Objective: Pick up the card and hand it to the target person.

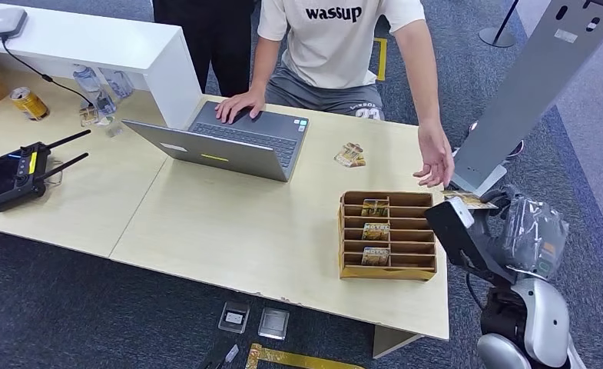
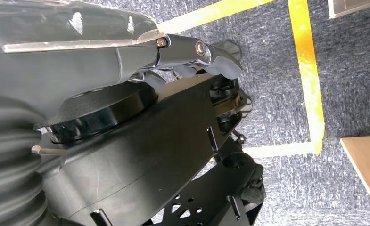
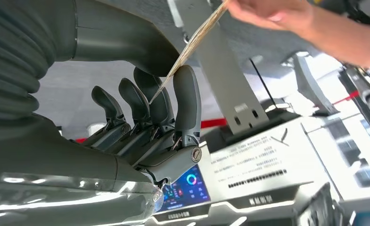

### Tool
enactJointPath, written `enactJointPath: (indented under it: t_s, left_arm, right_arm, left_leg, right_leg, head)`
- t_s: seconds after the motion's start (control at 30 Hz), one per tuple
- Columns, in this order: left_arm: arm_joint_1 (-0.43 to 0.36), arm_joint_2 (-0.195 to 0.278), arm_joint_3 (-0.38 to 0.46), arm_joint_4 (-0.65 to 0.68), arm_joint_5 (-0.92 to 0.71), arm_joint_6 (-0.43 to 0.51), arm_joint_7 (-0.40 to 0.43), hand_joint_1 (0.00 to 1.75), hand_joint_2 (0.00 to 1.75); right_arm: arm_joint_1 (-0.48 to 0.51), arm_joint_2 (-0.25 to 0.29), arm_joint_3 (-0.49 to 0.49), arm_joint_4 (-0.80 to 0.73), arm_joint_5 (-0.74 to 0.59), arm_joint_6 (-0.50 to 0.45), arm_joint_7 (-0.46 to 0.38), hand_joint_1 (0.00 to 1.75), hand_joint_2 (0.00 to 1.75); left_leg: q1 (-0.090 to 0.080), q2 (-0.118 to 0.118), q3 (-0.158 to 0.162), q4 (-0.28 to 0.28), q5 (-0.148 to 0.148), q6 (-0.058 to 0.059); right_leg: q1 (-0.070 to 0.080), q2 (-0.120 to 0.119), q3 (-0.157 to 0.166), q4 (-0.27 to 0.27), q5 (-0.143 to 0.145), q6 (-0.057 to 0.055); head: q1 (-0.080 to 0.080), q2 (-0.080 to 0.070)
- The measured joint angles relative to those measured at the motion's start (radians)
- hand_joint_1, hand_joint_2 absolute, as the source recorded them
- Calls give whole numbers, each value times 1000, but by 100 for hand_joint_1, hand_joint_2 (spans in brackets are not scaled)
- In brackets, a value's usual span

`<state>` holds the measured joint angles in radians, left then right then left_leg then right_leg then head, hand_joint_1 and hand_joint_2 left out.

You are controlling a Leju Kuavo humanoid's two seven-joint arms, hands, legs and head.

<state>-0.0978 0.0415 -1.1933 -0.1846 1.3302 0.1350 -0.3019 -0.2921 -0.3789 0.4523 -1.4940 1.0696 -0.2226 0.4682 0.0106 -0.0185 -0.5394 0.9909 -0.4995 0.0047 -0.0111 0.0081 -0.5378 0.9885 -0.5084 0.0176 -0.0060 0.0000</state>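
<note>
Right hand [image 1: 488, 206] sits raised off the table's [image 1: 229, 231] right edge, clamped on the card [image 1: 467, 200]; the right wrist view shows what the head view does not: the card [image 3: 192, 42] seen edge-on, pinched between thumb and a dark finger [image 3: 187, 94], remaining fingers upright beside it; the person's hand [image 3: 272, 12] touches the card's far end. In the head view that same hand [image 1: 435, 160] hangs just above and beside the card, palm toward the robot.

Left hand [image 2: 192, 61] appears in the left wrist view, above grey carpet with yellow tape [image 2: 310, 70]; fingers curl inward with nothing visible in them; together, as far as the view shows.

Tray [image 1: 429, 231] stands near the table's right end, just left of the right hand; it is split into slots; three slots in the left column each hold a card [image 1: 375, 231]; the remaining slots look bare.

Farther out: a loose card [image 1: 350, 155] lies flat on the table; the laptop [image 1: 229, 142] stands open, the person's other hand [image 1: 238, 104] on its keyboard; the remote [image 1: 18, 173] and can [image 1: 29, 103] lie at the far left.
</note>
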Motion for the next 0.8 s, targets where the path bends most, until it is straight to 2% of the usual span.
enactJointPath:
  t_s: [0.17, 0.33, 0.6, 0.8]
  left_arm:
    - [-1, -1, 0, 0, -1, 0, 2, 0, 175]
    - [-3, -3, 0, 0, -10, -6, -1, 0, 175]
    - [-8, -9, 0, 0, -35, -12, -1, 0, 175]
    - [-10, -9, -1, 0, -38, -14, 3, 0, 175]
  right_arm:
    - [13, 0, -21, -82, 3, -36, -28, 150, 175]
    - [-33, 21, -25, -54, -66, -208, -163, 150, 175]
    - [-180, 76, -16, 180, -169, -400, -352, 150, 175]
    - [-274, 130, 2, 389, -198, -433, -416, 150, 175]
  left_leg:
    - [0, 0, 0, 0, 0, 0]
    - [0, 0, 0, 0, 0, 0]
    - [0, 0, 0, 0, 0, 0]
    - [0, -1, -1, 0, 0, 0]
  right_leg:
    - [0, 0, 0, 0, 0, 0]
    - [0, 0, 1, 0, 0, 0]
    - [0, 0, 1, 1, 0, 0]
    - [0, 0, 0, 1, 0, 0]
  head:
    - [0, 0]
    - [0, 0]
    - [0, 0]
    - [0, 0]
